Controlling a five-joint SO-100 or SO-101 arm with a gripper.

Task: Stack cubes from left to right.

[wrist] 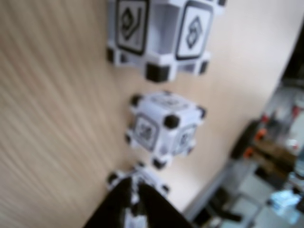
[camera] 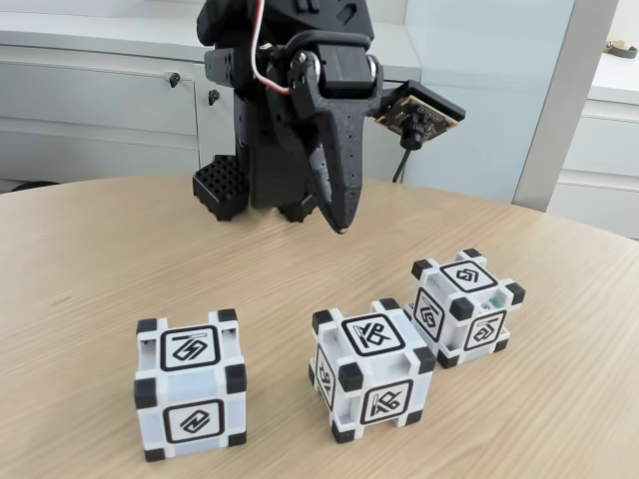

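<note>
Three white cubes with black corners stand on the wooden table (camera: 90,259) in the fixed view: a left cube (camera: 190,384), a middle cube (camera: 369,367) and a right cube (camera: 466,304) that touches or nearly touches the middle one. My gripper (camera: 339,226) hangs above the table behind them, pointing down, fingers together and holding nothing. The blurred wrist view shows one cube (wrist: 161,38) at the top, one cube (wrist: 164,128) in the middle and a third cube (wrist: 142,173) partly hidden behind my dark fingers (wrist: 114,211).
The arm's black base (camera: 225,185) stands at the back of the round table. White cabinets (camera: 100,100) and a wall lie behind it. Bare wood stretches to the left of the cubes. Beyond the table's edge, the wrist view shows blurred clutter (wrist: 266,156).
</note>
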